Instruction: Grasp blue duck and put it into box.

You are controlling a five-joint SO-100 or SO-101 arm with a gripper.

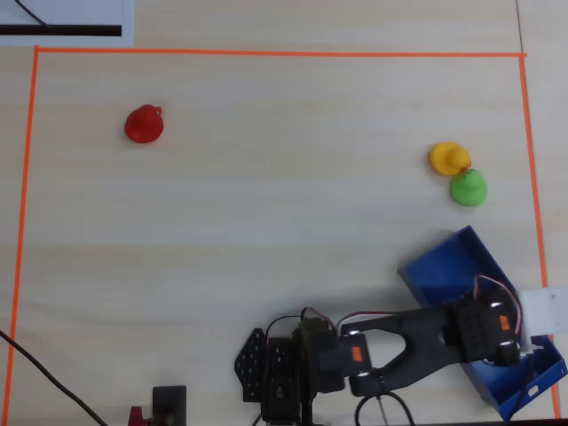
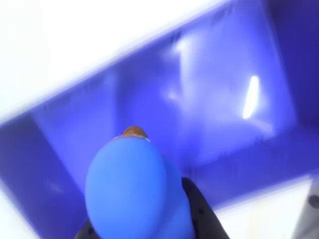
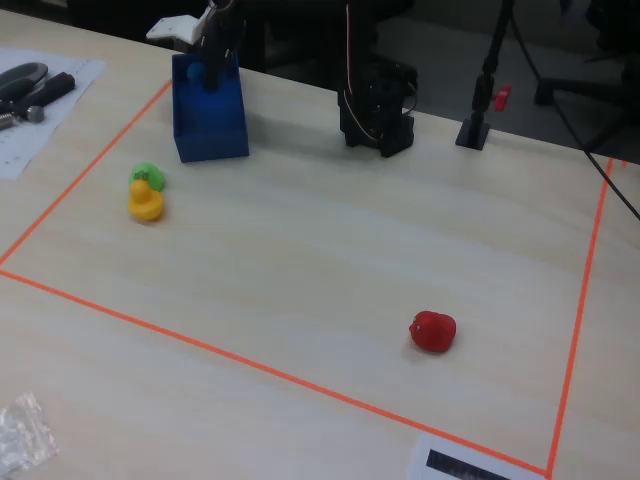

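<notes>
**Blue duck held over the box**

Blue duck [image 2: 132, 191] sits clamped in the hand [image 2: 144, 219], hanging above the glossy floor of the box [image 2: 224, 119]. In the wrist view its long axis runs up the picture, orange beak pointing toward the far wall. The box [image 1: 448, 271] lies askew at the worktop's [image 1: 284, 222] lower right corner in the overhead view.

A pale wood-grain desk [image 3: 300, 250] carries an orange tape border [image 3: 200, 345] — a rough rectangle. Beyond its far edge the room is dark, with a black stand [image 3: 478, 120] and chair legs [image 3: 590, 75] — white paper sheets [image 3: 40, 110] lie outside the tape.
</notes>
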